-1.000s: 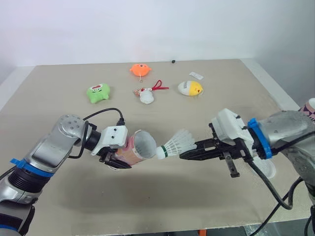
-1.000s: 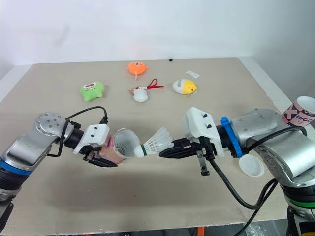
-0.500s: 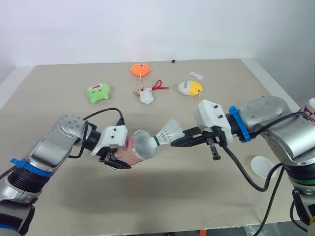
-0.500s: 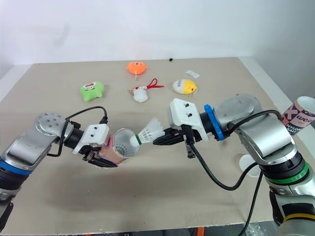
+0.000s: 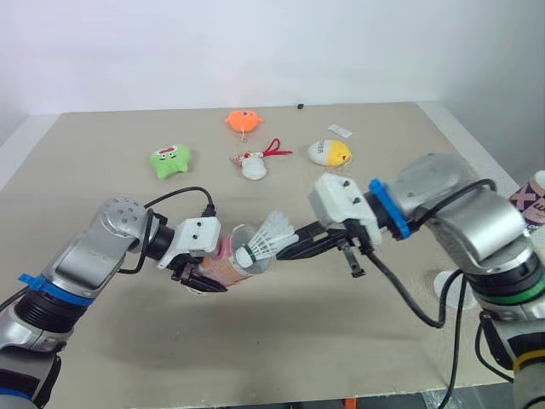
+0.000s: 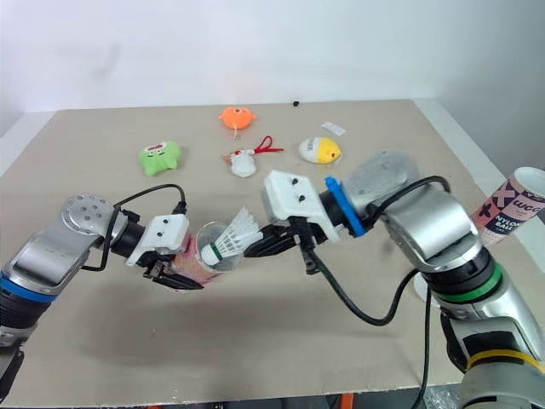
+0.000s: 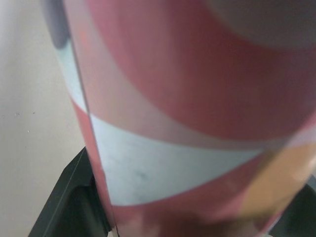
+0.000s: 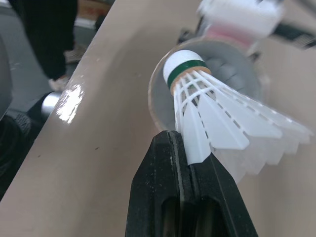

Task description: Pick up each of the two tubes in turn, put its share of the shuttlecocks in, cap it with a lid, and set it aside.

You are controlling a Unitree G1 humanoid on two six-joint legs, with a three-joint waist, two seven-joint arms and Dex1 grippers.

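The left gripper (image 5: 209, 273) has its 2 black fingers closed tight on a pink, red and white paper tube (image 5: 220, 262). It holds the tube up off the big tan table (image 5: 102, 341), tipped on its side. The open end faces the other arm. In the left wrist view, a black finger (image 7: 69, 202) sits right against the tube's side.

The right gripper (image 5: 289, 250) has its 2 fingers pinched nearly together on the feather skirt of a white feather shuttlecock with a green band (image 5: 266, 239). The round white tip of the shuttlecock is right at the tube's open end, with the feathers sticking out.

A 2nd tube, pink and white with dark marks (image 6: 515, 204), stands at the far right side, well away from both grippers. A round white lid (image 5: 444, 284) lies flat on the table near the right arm.

At the back of the table sit a green soft toy (image 5: 170, 160), an orange soft toy (image 5: 243, 120), a little white toy with a red string (image 5: 254, 164) and a yellow and white egg toy (image 5: 329, 152).
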